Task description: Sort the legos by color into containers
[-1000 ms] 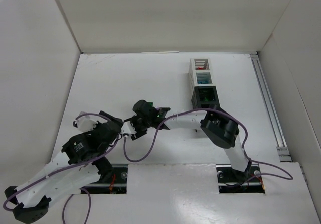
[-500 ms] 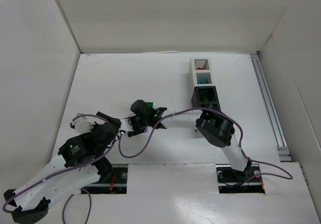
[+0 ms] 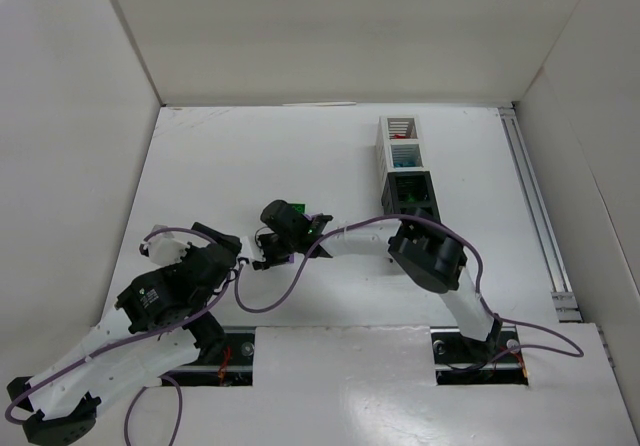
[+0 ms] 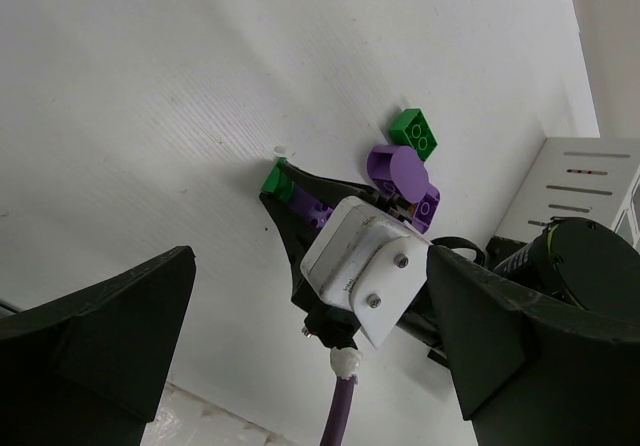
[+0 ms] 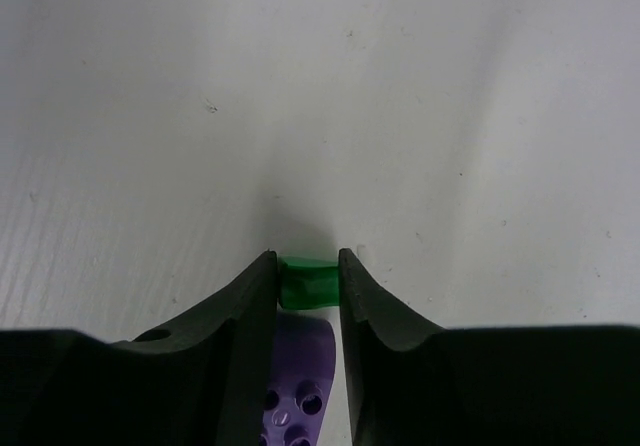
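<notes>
- Right gripper (image 5: 308,266) clamped on green lego (image 5: 306,282), down on table (image 5: 450,86), well left of bins (image 3: 383,161).
- Left gripper (image 4: 310,266) spread wide, empty.
- Carry likely runs rightward to bins; right arm nearer.

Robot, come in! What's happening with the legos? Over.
Left fingers open, empty. Right fingers shut on green brick, down at table. Purple brick tucked close behind it, may snag.

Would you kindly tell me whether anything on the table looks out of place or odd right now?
Nothing looks spilled or damaged. One oddity: the green lego pinched by the right gripper sits right against a purple lego lying between the fingers further back; whether they are joined I cannot tell, so both might lift together.
</notes>
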Controlling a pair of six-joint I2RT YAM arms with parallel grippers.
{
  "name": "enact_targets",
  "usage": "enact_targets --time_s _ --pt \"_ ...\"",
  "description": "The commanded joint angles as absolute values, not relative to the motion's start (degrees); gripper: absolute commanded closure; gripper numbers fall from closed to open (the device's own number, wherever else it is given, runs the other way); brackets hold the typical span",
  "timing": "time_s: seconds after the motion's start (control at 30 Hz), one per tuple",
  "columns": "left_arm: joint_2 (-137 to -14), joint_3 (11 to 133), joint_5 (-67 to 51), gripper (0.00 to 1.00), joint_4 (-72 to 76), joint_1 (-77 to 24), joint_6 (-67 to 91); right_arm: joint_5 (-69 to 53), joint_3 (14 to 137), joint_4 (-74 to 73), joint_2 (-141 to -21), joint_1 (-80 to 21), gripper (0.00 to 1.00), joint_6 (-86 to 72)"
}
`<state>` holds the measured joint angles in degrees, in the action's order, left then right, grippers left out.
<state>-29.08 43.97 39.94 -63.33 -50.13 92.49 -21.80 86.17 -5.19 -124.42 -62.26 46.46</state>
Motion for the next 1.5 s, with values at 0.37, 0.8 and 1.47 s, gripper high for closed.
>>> enact_targets --time_s 0.37,0.8,1.47 --pt "-28.7 45.4 42.0 0.00 -64.5 -50.0 93.2 -25.8 82.5 0.3 -119.9 -62.1 0.89 42.7" --pt "-28.7 45.4 42.5 0.00 -64.5 -50.0 93.2 -25.8 77.9 2.7 -111.0 -61.5 0.89 42.1" --pt "-28.2 44.8 42.5 0.00 -64.5 -50.0 93.7 -8.8 82.3 7.7 -122.2 -64.2 0.29 13.0"
